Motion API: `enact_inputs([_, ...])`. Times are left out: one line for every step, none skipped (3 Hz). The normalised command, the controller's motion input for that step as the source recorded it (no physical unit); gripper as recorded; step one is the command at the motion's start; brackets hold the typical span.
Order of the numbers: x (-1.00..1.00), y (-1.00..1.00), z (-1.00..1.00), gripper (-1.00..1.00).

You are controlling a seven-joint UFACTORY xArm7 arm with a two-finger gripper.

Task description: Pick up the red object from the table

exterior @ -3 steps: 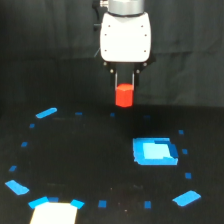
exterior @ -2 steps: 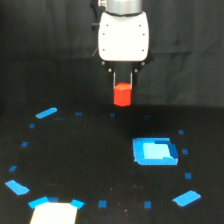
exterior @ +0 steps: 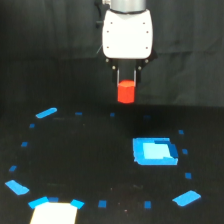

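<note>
The red object, a small red-orange short cylinder, hangs in the air well above the black table. My gripper is shut on it from above, its two dark fingers clamping the top of the piece. The white gripper body rises above it at the upper middle of the exterior view. The object's lower half shows fully below the fingertips.
A large blue square patch lies on the table at the exterior view's right. Small blue tape marks ring the surface, with bigger ones at the left and lower right. A white patch sits at the front edge.
The gripper with the red object has risen slightly; nothing else has moved.
</note>
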Motion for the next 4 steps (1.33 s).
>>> enact_inputs([-0.17,0.05,0.1,-1.0])
enact_inputs([-0.37,0.02,-0.41,-0.98])
enact_inputs([-0.25,-0.28,0.15,-1.0])
enact_inputs([0.22,0.11,-0.23,-0.87])
